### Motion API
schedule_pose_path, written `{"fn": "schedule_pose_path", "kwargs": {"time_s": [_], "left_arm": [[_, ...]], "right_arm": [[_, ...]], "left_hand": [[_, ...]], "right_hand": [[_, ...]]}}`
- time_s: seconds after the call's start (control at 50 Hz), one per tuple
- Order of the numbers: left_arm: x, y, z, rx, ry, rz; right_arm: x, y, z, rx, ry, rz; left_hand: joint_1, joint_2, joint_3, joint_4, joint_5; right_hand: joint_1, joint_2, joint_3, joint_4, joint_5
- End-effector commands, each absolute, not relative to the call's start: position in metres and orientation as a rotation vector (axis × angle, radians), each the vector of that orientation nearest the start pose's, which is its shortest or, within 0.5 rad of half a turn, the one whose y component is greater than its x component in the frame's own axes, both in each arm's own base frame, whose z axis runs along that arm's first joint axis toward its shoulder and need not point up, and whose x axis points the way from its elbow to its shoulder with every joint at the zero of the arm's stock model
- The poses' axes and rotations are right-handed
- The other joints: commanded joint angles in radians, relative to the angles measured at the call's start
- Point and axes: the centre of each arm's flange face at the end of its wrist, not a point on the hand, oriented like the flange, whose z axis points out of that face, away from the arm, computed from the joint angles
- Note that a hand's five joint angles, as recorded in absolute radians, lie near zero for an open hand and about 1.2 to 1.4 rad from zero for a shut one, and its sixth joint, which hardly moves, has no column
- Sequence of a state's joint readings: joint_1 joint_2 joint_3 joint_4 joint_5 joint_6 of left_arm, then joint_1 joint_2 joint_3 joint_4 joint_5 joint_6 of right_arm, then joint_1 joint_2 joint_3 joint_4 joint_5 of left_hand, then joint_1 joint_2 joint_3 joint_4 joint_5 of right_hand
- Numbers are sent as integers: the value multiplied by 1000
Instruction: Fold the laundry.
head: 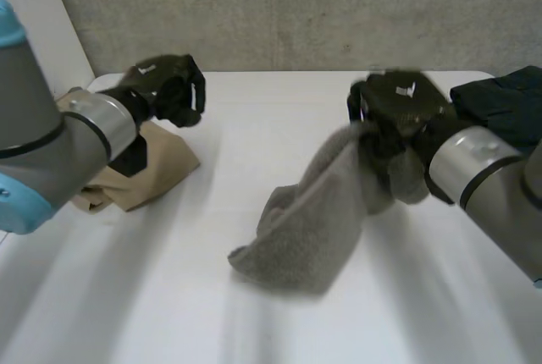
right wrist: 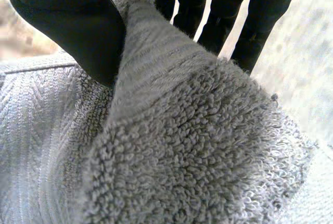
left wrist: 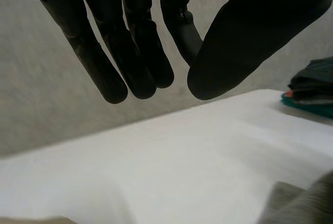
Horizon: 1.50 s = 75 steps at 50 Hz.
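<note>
The right hand has its thumb and fingers closed on a raised fold of the grey towel, pinching the thick pile between them. Seen from the head view, the towel hangs from this grasp above the right half of the white table and slopes down and to the left, its lower end hanging in the air above the tabletop near the middle, on the near side. The left hand is empty: its fingers are curled nearly closed towards the thumb, grasping nothing, over bare tabletop. It hovers at the far left of the table, just beyond a folded tan cloth lying at the left edge. A pile of dark garments sits at the far right corner, behind the right arm.
</note>
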<state>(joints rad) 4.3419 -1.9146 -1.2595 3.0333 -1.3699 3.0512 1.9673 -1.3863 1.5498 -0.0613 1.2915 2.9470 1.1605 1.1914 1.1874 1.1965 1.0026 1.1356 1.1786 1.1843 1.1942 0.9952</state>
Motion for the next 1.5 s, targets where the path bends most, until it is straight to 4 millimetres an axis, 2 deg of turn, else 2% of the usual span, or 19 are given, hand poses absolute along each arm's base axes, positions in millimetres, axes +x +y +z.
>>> {"fn": "schedule_pose_path", "kwargs": {"time_s": [0.02, 0.08, 0.14, 0.16, 0.24, 0.32, 0.4, 0.68, 0.84, 0.92, 0.94, 0.96, 1.0, 1.12, 1.18, 1.26, 1.38, 1.46, 1.5], "left_arm": [[-291, -277, 247, 886, 2650, -2132], [-301, -275, 216, 973, 2693, -2007], [-304, -276, 199, 997, 2732, -1930], [-304, -277, 189, 994, 2760, -1883], [-304, -279, 178, 988, 2798, -1826], [-305, -280, 169, 986, 2835, -1801], [-313, -277, 162, 1028, 2885, -1807], [-344, -255, 140, 1065, 3098, -1753], [-360, -246, 137, 911, 3299, -1720], [-364, -247, 141, 830, 3355, -1767], [-364, -251, 147, 791, 3349, -1826], [-362, -255, 150, 762, 3340, -1859], [-355, -264, 158, 686, 3311, -1926], [-306, -306, 207, 404, 3054, -2177], [-286, -313, 235, 443, 2880, -2277], [-276, -304, 256, 599, 2738, -2299], [-292, -279, 245, 897, 2693, -2198], [-313, -265, 209, 1073, 2730, -2028], [-319, -265, 188, 1106, 2739, -1933]], "right_arm": [[274, -255, 204, -1035, 2050, -1696], [276, -257, 197, -1078, 2061, -1685], [280, -257, 207, -1078, 2027, -1717], [286, -255, 219, -1072, 1983, -1753], [299, -241, 258, -1042, 1855, -1833], [304, -225, 294, -1000, 1748, -1883], [303, -220, 312, -948, 1705, -1898], [316, -206, 328, -914, 1632, -1875], [320, -200, 329, -864, 1625, -1826], [319, -201, 326, -849, 1633, -1813], [318, -201, 324, -847, 1641, -1808], [318, -202, 322, -845, 1651, -1806], [315, -205, 320, -841, 1666, -1807], [290, -241, 301, -793, 1785, -1851], [280, -259, 280, -800, 1857, -1843], [274, -272, 245, -868, 1949, -1788], [277, -277, 193, -996, 2060, -1670], [286, -276, 164, -1045, 2094, -1596], [289, -277, 156, -1045, 2115, -1581]], "left_hand": [[236, 205, 209, 200, 219], [236, 205, 209, 200, 219], [-484, -514, -510, -520, -500], [-817, -848, -844, -853, -834], [-986, -1017, -1013, -1022, -1003], [-986, -1017, -1013, -1022, -1003], [-986, -1017, -1013, -1022, -1003], [-986, -1017, -1013, -1022, -1003], [-983, -1014, -1010, -1019, -999], [-406, -437, -433, -442, -422], [29, -2, 2, -7, 12], [234, 203, 207, 198, 217], [236, 205, 209, 200, 219], [236, 205, 209, 200, 219], [236, 205, 209, 200, 219], [236, 205, 209, 200, 219], [236, 205, 209, 200, 219], [236, 205, 209, 200, 219], [236, 205, 209, 200, 219]], "right_hand": [[261, 218, 212, 202, 227], [261, 218, 212, 202, 227], [261, 218, 212, 202, 227], [261, 218, 212, 202, 227], [261, 218, 212, 202, 227], [261, 218, 212, 202, 227], [261, 218, 212, 202, 227], [261, 218, 212, 202, 227], [261, 218, 212, 202, 227], [261, 218, 212, 202, 227], [261, 218, 212, 202, 227], [261, 218, 212, 202, 227], [261, 218, 212, 202, 227], [261, 218, 212, 202, 227], [261, 218, 212, 202, 227], [261, 218, 212, 202, 227], [261, 218, 212, 202, 227], [261, 218, 212, 202, 227], [-17, -60, -66, -76, -52]]}}
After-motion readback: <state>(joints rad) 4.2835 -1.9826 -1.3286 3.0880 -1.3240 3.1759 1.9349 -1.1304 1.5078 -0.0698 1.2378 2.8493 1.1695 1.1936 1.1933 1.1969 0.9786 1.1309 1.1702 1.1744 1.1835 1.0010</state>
